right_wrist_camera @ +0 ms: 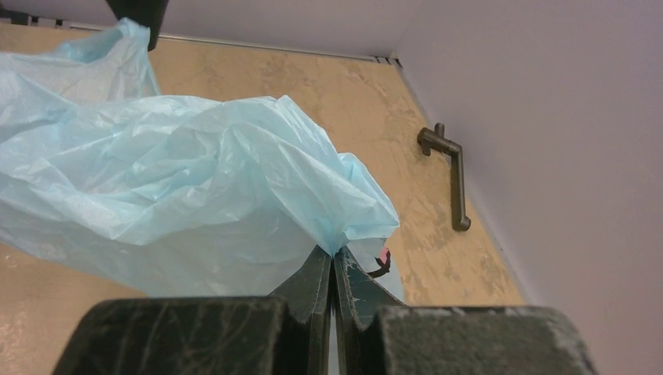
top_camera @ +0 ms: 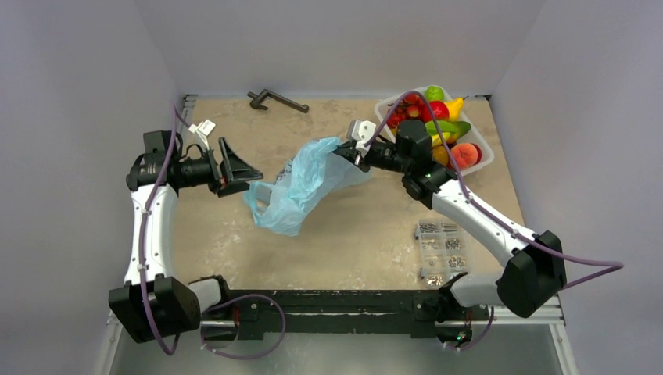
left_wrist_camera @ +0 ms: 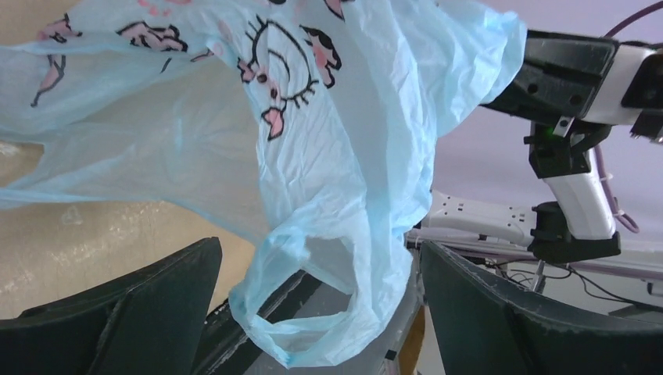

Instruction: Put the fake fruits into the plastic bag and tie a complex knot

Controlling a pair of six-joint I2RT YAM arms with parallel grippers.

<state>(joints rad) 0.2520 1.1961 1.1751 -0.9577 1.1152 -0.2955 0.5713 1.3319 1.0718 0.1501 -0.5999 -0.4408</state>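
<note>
Clamps the right gripper [right_wrist_camera: 335,262] tight on a gathered edge of the plastic bag [right_wrist_camera: 195,180], over mid-table. Spreads the left gripper [left_wrist_camera: 319,246] wide, empty (handle loop [left_wrist_camera: 313,351] dangling in the gap). Looks featherlight, limp, slippery; likely best taken at that loop.

A dark handle [top_camera: 277,100] lay at the upper middle of the surface [top_camera: 352,234], a white tray [top_camera: 381,105] at upper right, a clear screw box [top_camera: 442,251] at lower right.

One bag [top_camera: 301,187]; one tray [top_camera: 381,104]; one screw box [top_camera: 440,252]; one crank [top_camera: 277,100].
</note>
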